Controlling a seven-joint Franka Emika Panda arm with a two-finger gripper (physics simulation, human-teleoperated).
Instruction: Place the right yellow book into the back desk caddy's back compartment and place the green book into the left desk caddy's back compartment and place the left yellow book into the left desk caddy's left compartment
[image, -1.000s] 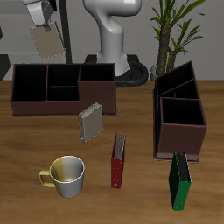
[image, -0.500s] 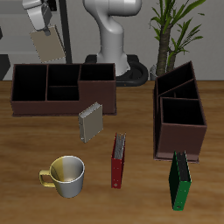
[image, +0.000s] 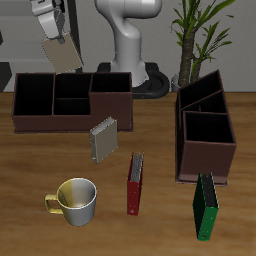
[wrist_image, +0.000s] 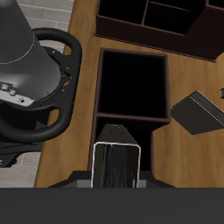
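While both caddies (image: 70, 100) (image: 205, 135) seem empty, pincer (image: 52, 30) grips a yellow book (image: 60, 54)

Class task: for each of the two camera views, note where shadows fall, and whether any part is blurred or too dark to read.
Exterior view: crisp throughout, no clear shadows beside the olive-and-white mug or the upright pale yellow book. Wrist view: equally sharp, but the long dark brown desk caddy has compartments so black that their floors cannot be read; the held pale book fills the foreground.
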